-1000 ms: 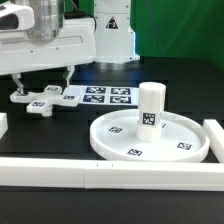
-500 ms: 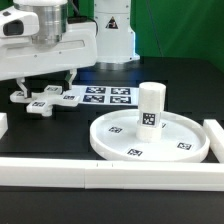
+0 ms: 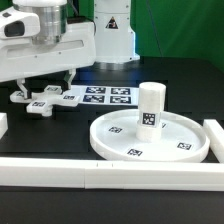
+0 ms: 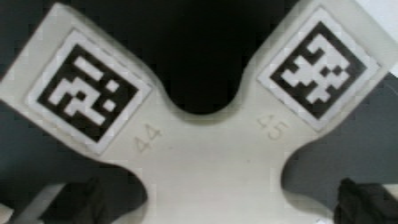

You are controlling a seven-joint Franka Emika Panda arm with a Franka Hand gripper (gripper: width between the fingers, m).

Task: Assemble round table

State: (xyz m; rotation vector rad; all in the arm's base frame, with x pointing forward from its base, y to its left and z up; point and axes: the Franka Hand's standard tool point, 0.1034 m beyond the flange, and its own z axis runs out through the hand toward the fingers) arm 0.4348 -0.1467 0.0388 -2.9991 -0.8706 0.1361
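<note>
Shifted slightly downward since a second ago, the jaws are held apart astride the cross-shaped foot (image 4: pixel 199 150), presumably for grasping.

Smooth matt white plastic: cross-shaped foot (image 4: pixel 199 150), disc (image 3: pixel 170 128); tabletop (image 3: pixel 60 135) matt black.

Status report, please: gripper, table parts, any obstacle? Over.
Gripper open, jaws either side of the cross-shaped foot, low over it. Post upright on the disc. Nothing seen blocking the foot.
</note>
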